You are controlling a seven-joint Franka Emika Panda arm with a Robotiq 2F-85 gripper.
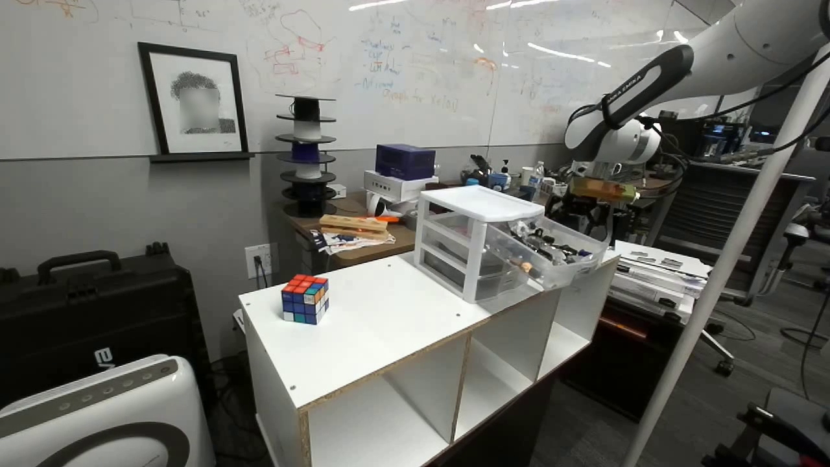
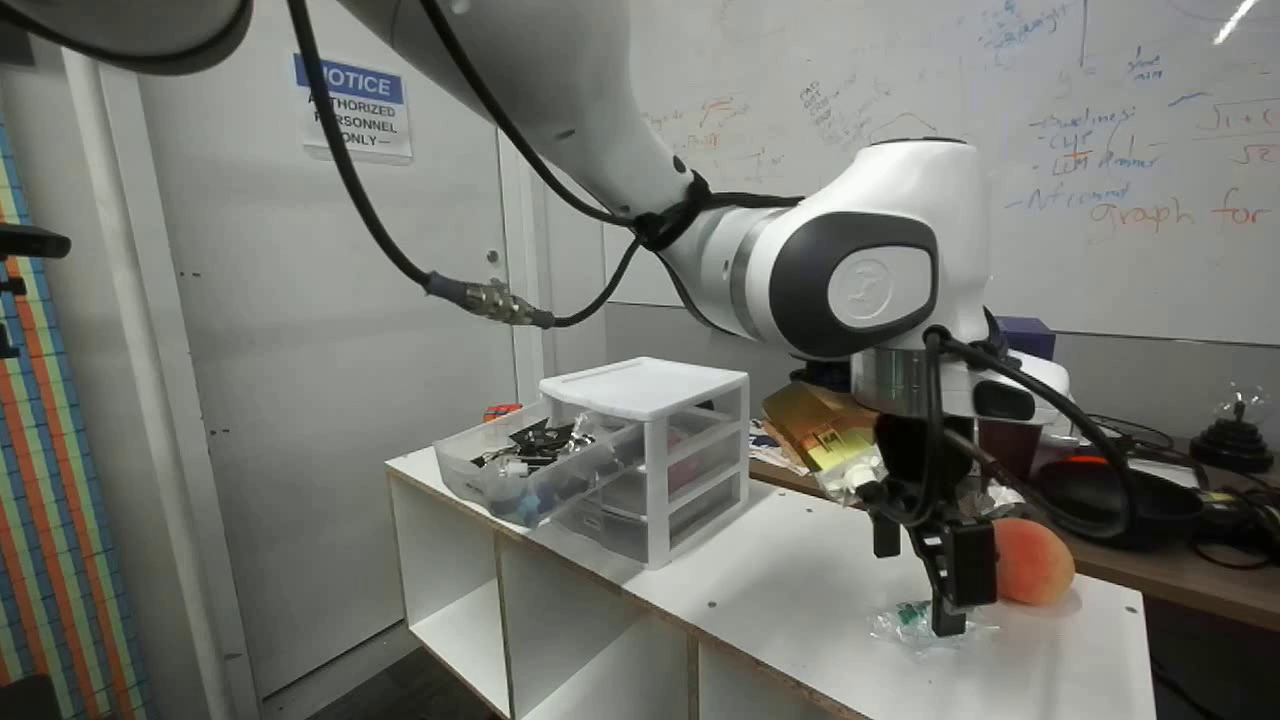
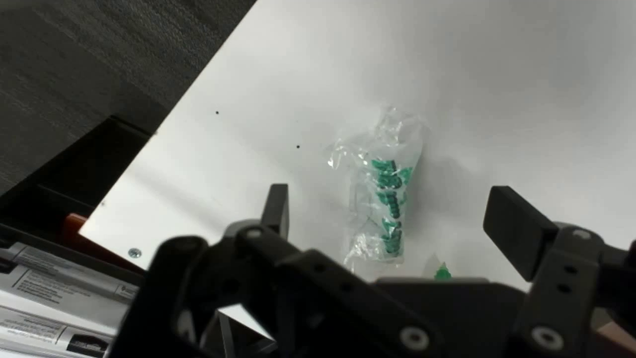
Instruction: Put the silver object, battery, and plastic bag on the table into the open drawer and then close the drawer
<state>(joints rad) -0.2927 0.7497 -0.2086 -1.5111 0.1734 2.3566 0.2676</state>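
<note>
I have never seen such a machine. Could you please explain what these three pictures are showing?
This is a white robot arm above a white table. Two pictures come from cameras standing outside it; the third looks down from its wrist. Its black jaws are open and hold nothing. On the table below lies a clear plastic bag showing some green, and nearby a peach-like fruit. Further along stand a puzzle cube and a plastic unit with one drawer pulled out.

The arm [image 2: 590, 110] is outstretched, wrist [image 2: 870, 265] bent — its end effector [image 3: 390, 214] pointing down, jaws wide apart.
</note>
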